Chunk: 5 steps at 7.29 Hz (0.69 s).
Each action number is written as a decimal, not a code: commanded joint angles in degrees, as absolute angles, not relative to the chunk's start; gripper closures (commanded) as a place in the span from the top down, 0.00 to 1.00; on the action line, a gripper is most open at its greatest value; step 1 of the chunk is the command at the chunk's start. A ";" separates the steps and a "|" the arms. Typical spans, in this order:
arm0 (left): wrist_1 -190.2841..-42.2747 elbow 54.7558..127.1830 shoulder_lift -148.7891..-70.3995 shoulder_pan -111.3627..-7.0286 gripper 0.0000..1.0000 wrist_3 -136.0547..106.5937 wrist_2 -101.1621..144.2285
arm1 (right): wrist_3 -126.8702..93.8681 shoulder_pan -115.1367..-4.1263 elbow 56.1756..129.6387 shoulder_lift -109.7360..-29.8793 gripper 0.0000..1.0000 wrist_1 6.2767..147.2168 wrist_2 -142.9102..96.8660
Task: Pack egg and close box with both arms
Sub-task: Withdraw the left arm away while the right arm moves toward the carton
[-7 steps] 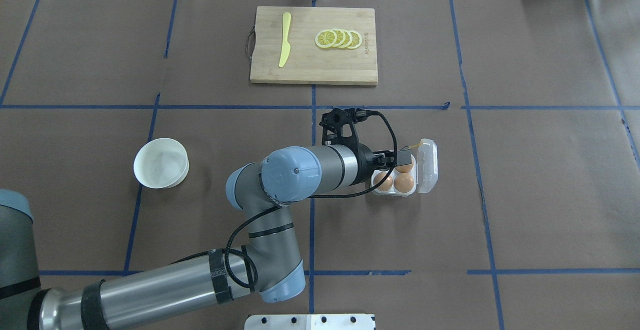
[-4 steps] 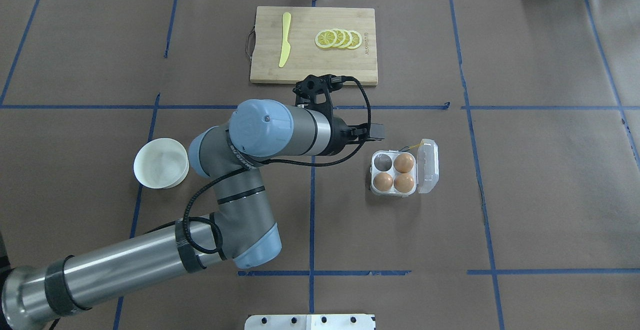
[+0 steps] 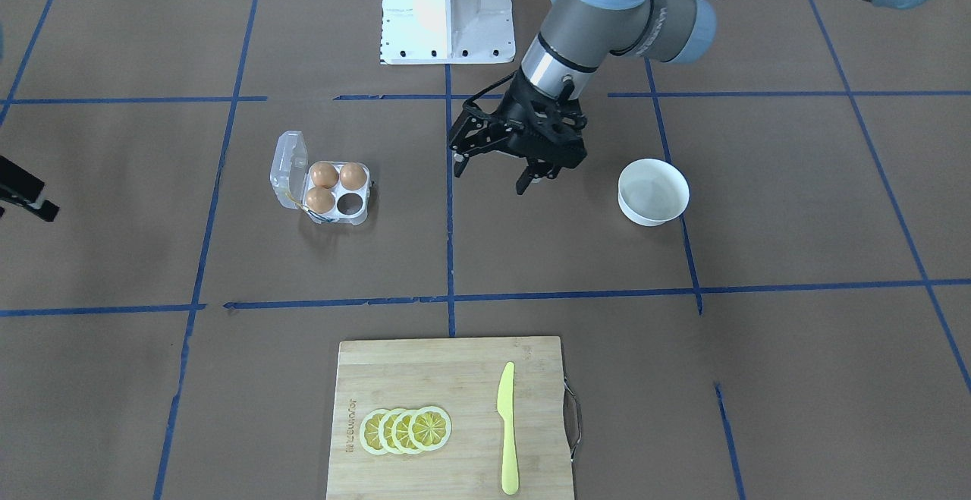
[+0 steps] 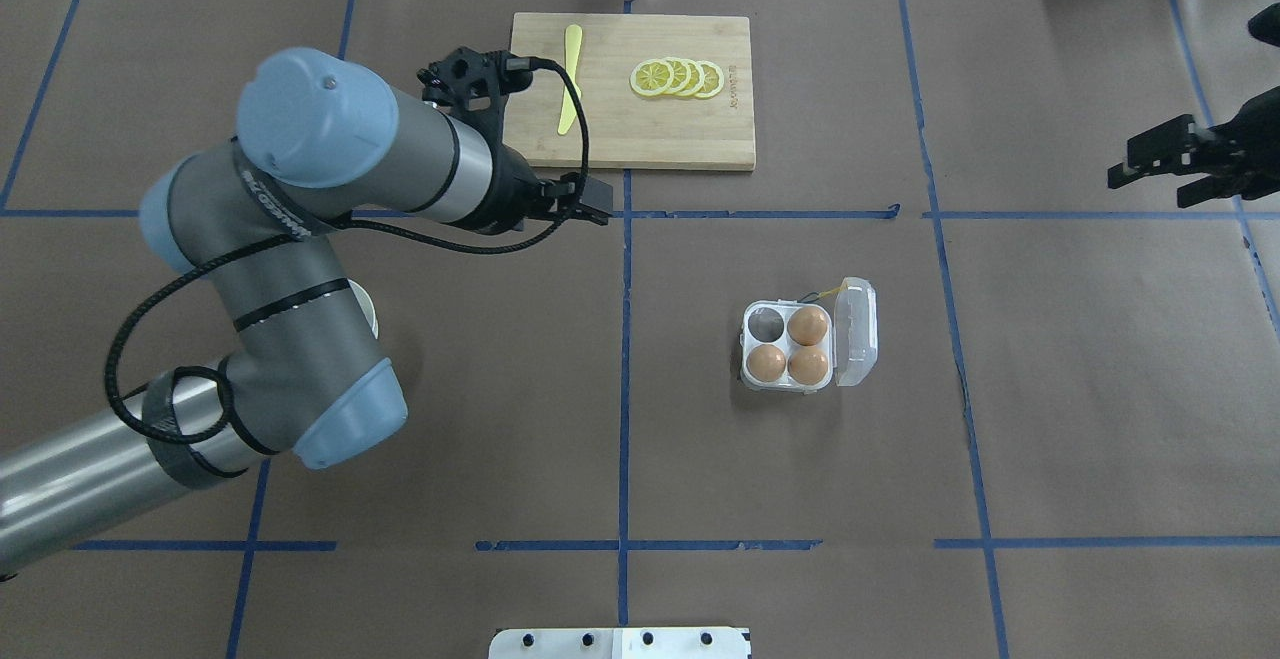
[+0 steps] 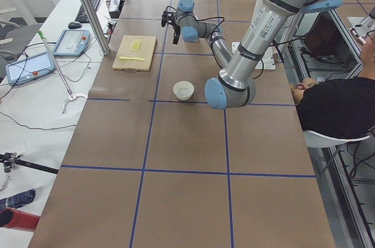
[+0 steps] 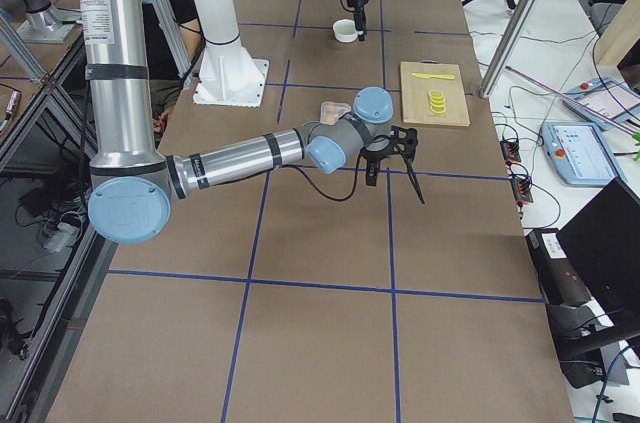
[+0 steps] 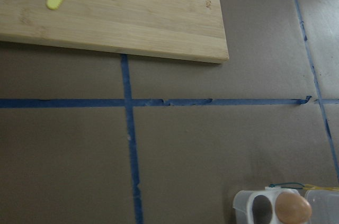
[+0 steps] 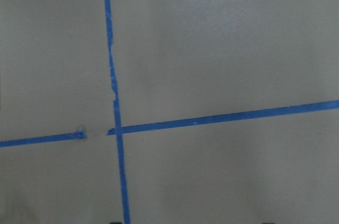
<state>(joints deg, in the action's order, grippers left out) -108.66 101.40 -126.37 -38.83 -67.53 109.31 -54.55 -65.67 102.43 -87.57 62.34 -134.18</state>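
Observation:
The clear egg box (image 4: 746, 344) stands open right of the table's middle, its lid (image 4: 858, 331) folded back to the right. Three orange-brown eggs (image 4: 808, 325) sit in three cups; the far-left cup (image 4: 767, 322) is empty. The box also shows in the front view (image 3: 369, 190) and at the bottom of the left wrist view (image 7: 249, 208), with one egg (image 7: 293, 208). My left gripper (image 3: 491, 174) is open and empty, raised between box and bowl. My right gripper (image 4: 1152, 182) is open and empty at the table's right edge.
A white bowl (image 3: 653, 215) stands on the robot's left side, mostly under my left arm in the overhead view. A wooden cutting board (image 4: 628, 129) at the far middle holds lemon slices (image 4: 678, 77) and a yellow knife (image 4: 572, 44). The white base pedestal (image 3: 444, 7) is at the near edge.
My left arm has drawn back from over the box, moving left and toward the far side. The right gripper has come into view at the right edge. The eggs stay in the box.

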 commanded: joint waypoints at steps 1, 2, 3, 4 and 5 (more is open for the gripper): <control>-97.69 105.20 -125.42 -48.90 1.00 -57.45 114.57 | -61.00 -57.86 104.14 -91.73 0.00 51.45 -132.63; -94.78 106.16 -122.20 -54.52 1.00 -50.61 116.61 | -61.34 -55.57 106.06 -92.02 0.00 51.16 -132.71; -94.57 106.78 -118.86 -57.80 1.00 -42.71 117.07 | -61.78 -53.02 106.69 -91.76 0.00 51.07 -132.28; -94.57 106.70 -116.83 -60.27 1.00 -37.06 118.38 | -61.79 -49.52 106.87 -90.37 0.00 51.33 -131.06; -94.57 106.09 -115.94 -63.08 1.00 -33.70 119.95 | -62.05 -46.35 107.14 -89.74 0.00 51.33 -127.65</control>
<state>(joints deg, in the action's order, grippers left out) -94.77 106.43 -117.74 -59.55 -39.20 118.19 -61.76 -50.24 106.73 -90.62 51.34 -130.66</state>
